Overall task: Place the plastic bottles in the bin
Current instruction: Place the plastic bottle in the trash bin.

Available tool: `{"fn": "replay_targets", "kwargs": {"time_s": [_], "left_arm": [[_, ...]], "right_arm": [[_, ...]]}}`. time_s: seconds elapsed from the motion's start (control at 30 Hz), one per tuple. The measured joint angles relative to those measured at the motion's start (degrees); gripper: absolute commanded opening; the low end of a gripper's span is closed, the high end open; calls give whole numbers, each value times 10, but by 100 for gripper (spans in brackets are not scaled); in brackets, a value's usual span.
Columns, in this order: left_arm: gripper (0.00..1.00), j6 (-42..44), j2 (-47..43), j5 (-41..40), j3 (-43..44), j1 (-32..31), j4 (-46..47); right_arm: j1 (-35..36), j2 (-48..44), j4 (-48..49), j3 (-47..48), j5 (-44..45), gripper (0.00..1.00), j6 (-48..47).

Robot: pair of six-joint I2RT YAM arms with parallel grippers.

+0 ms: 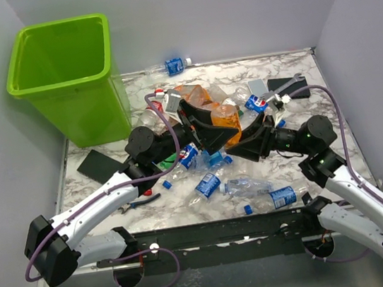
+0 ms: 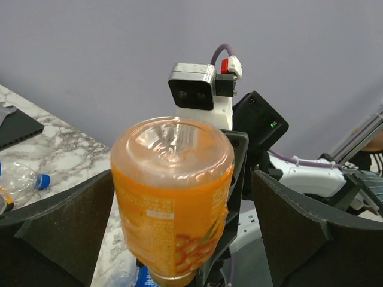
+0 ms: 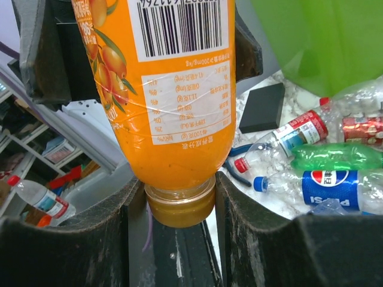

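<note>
- Orange bottle (image 3: 173,119) first: smooth clear plastic, a fruit-printed label with a barcode, and a narrow neck.
- That neck end sits between the rough black fingers (image 3: 239,227) of the right claw (image 3: 179,197), which is clamped on it.
- Round and glossy, the bottle's base points at the left claw (image 2: 182,179). Its jaws stand wide apart, one dark wedge-shaped finger on each side, with a gap showing on both sides.
- Held up over the middle of the marble-patterned table (image 1: 288,169), the bottle is well apart from the bin (image 1: 90,108).
- Lime-green and square-mouthed with a rolled rim, the bin tapers downward at the far left corner.
- Crumpled clear, green and blue-labelled bottles (image 1: 255,188) lie heaped below, and the arms hide part of the heap.
- Flat black pad (image 1: 98,164) lies near the bin's foot, and blue-handled pliers (image 1: 142,202) lie beside the left arm.
</note>
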Motion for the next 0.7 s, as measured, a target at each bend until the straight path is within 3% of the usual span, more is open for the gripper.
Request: {"fn": "replay_targets", "kwargs": {"time_s": [0.37,0.4,0.5,0.57,0.6,0.7], "left_arm": [[43,19,0,0,-5,-4,4],[40,19,0,0,-5,-4,3],[37,19,1,0,-5,-3,4],[36,19,0,0,-5,-3,5],[36,19,0,0,-5,-3,5],[36,30,-5,-9,-5,-5,-6]], "right_arm": [[39,13,-41,15,23,1,-27],[40,12,-44,16,24,8,-28],[42,12,-59,23,27,59,-31],[42,12,-71,30,31,80,-34],[43,12,-86,38,42,95,-37],[43,13,-141,71,77,100,-49]]}}
